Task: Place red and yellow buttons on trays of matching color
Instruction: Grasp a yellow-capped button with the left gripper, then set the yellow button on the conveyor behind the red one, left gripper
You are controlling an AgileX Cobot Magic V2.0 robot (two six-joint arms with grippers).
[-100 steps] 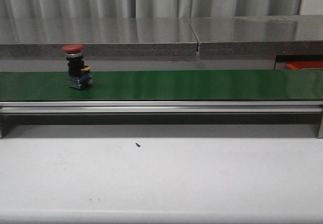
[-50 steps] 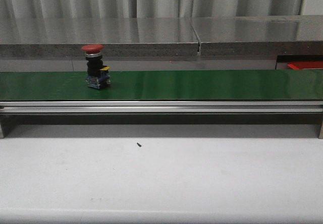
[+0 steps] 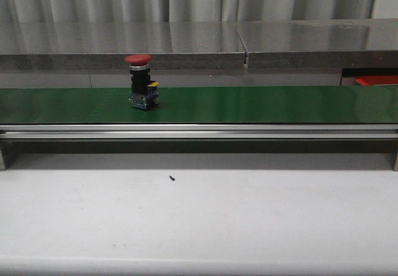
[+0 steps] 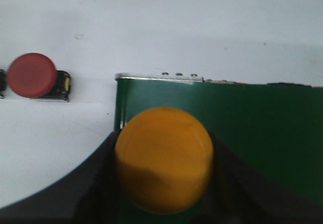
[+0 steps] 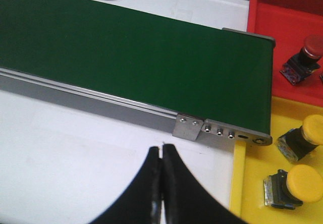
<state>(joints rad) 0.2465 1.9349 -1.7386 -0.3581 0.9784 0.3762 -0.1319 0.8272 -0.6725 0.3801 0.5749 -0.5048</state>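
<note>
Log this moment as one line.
belt: red button upright, left of centre | left pincer: shut on yellow button | right pincer: shut, empty | red tray: one red button | yellow tray: two yellow buttons

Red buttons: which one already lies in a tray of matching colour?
The red button in the red tray, seen from the right wrist. The others stand on the green belt and on the white table.

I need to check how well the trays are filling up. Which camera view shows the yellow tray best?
The right wrist view: the yellow tray lies past the end of the green belt, holding two yellow buttons, beside the red tray. The front view shows only a sliver of the red tray, no yellow one. The left wrist view shows neither tray.
</note>
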